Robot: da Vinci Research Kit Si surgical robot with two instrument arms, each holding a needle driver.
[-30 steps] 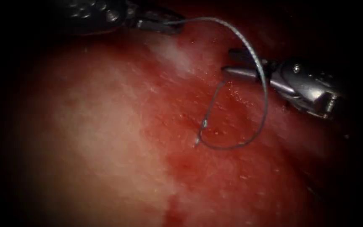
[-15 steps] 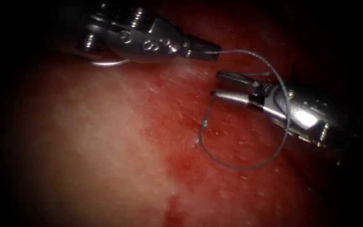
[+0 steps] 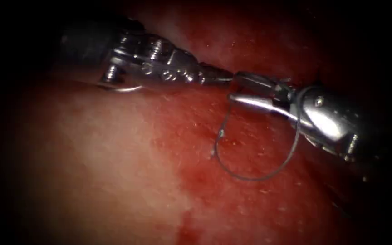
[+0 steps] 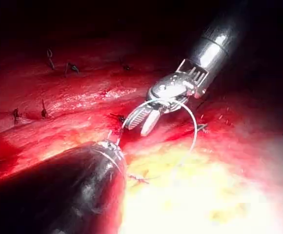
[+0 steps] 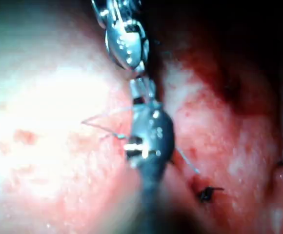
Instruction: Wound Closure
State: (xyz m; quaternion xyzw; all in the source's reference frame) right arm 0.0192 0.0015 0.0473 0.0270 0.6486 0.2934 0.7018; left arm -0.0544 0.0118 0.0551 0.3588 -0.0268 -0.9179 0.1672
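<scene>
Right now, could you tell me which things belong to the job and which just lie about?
Job: left gripper, shut on thread; right gripper, open, empty, thread looped round it; needle, seemingly the curved glint by the left tool, outside tissue.
Lying about: cut ends; red fluid.

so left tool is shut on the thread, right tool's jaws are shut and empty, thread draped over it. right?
Not quite. The right tool has its jaws open, as the endoscope view shows. The rest stands: it holds nothing, the left tool is shut on the thread, and the thread drapes over the right tool.
</scene>
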